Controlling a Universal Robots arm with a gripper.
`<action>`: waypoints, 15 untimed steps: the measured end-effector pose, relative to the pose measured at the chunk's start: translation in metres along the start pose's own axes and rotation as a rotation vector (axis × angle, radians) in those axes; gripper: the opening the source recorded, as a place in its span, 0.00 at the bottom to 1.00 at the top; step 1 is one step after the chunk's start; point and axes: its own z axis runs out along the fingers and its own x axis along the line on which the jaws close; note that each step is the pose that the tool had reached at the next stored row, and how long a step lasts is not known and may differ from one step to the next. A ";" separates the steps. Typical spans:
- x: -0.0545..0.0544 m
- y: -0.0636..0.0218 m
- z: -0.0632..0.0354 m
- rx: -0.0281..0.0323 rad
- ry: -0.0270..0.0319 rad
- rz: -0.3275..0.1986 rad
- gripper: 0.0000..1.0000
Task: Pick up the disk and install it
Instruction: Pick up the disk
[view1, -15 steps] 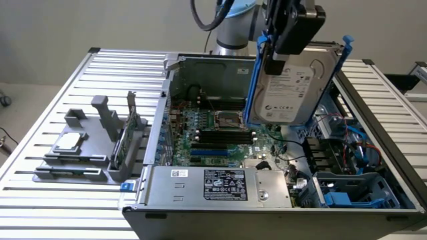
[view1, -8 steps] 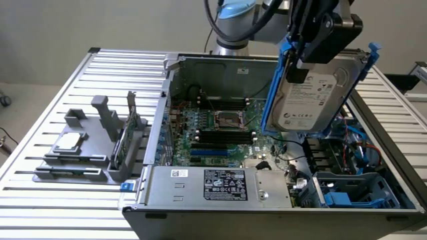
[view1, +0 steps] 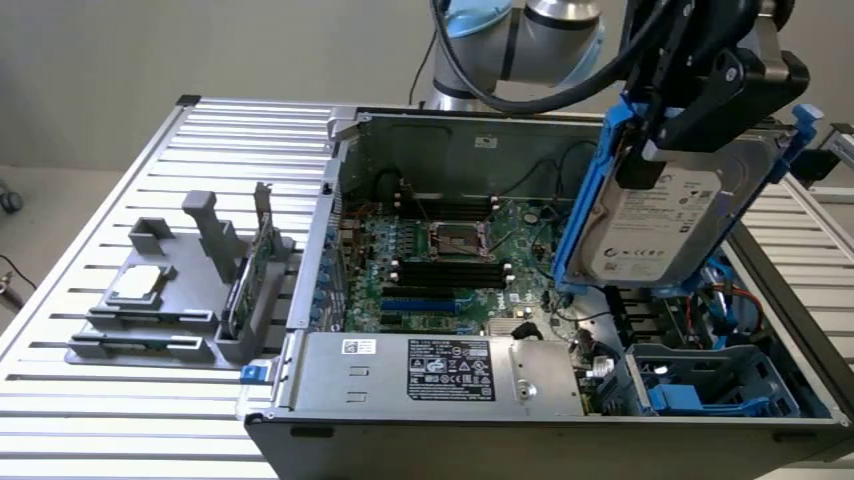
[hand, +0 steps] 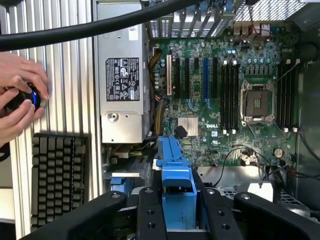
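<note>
Status: pick done, install not done. gripper (view1: 687, 120) is clamped on the disk (view1: 665, 215). In the wrist view the blue carrier rail is seen pinched between the fingers (hand: 150, 217). Not spread, not empty.

Disk pos: hung beneath the gripper, on edge and tilted, label side turned toward the ext. cam. No contact w/ the case (view1: 400, 445) is seen; disk is carried clear above the open chassis.

Rel. to gripper:
- drive bay (view1: 707, 385) w/ blue plastic parts is located below it, near the disk's lower end but apart.
- mobo (hand: 225, 100) is laid out underneath and ahead of the fingers; PSU box (hand: 122, 75) is below, off to one side.
- fixture tray (view1: 140, 345) w/ CPU chip (view1: 140, 283) is set well apart, outside the case.
- a person's hands (hand: 17, 107) are rested on a small controller (hand: 31, 97) w/ blue light, beside a keyboard (hand: 57, 175). Both are outside the case, well clear.

Step judged: carry/approach phase, roughly midway thru task.

Next move reqs (judgement only): rails to be lined up w/ bay guides, so disk likely needs re-orienting. Descent to be kept off the cables (view1: 738, 300) near the bay. Hold is on a plastic rail, so slip or tilt is possible and the grip should be kept firm. Bay slot is partly hidden by the disk, so exact alignment can't be told.
</note>
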 end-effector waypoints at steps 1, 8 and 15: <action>0.003 -0.0024 0.0000 0.0000 0.0000 0.000 0.33; 0.022 -0.0180 0.0001 0.0000 -0.0001 0.000 0.33; 0.042 -0.0320 0.0001 0.0000 0.0000 0.000 0.33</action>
